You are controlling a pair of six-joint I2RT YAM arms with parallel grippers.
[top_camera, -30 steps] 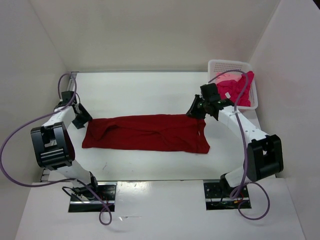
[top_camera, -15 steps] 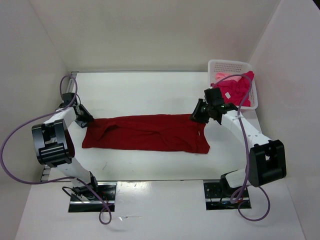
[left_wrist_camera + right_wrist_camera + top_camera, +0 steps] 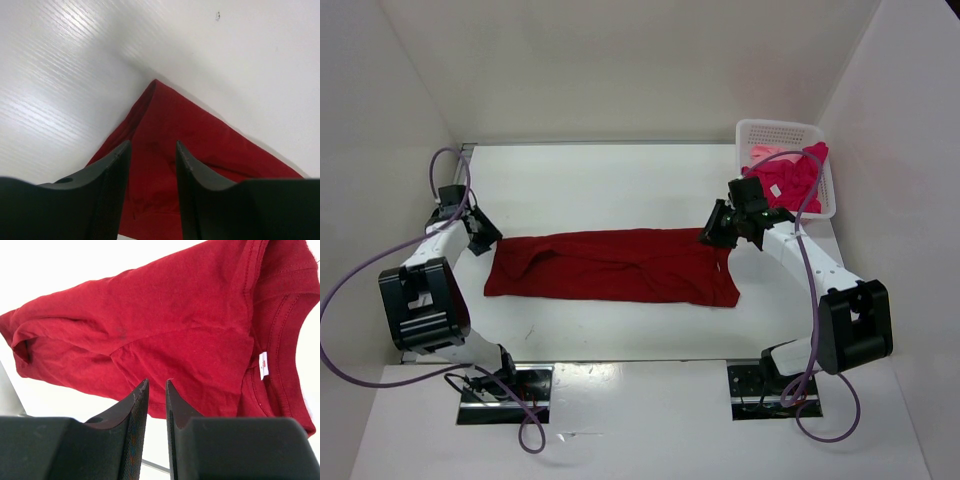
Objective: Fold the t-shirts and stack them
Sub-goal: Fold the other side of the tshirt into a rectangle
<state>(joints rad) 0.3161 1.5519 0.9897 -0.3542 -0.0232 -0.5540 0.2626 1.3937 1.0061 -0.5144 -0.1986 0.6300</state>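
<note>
A dark red t-shirt (image 3: 615, 265) lies flat on the white table, folded into a long strip. My left gripper (image 3: 488, 233) hovers at its upper left corner. In the left wrist view the left gripper (image 3: 152, 150) is open and empty, with the shirt's corner (image 3: 200, 130) showing between the jaws. My right gripper (image 3: 710, 235) is over the shirt's upper right end. In the right wrist view the right gripper (image 3: 156, 384) has a narrow gap with nothing in it, above the shirt (image 3: 165, 315), whose collar has a small white tag (image 3: 263, 365). Magenta-pink t-shirts (image 3: 798, 178) and a pale pink one (image 3: 760, 153) lie in the basket.
A white perforated basket (image 3: 778, 128) stands at the table's far right corner. White walls close in the table on the left, back and right. Purple cables loop off both arms.
My right gripper has shifted a little toward the near side of the table. My left gripper has stayed about where it was. The red shirt has not moved.
</note>
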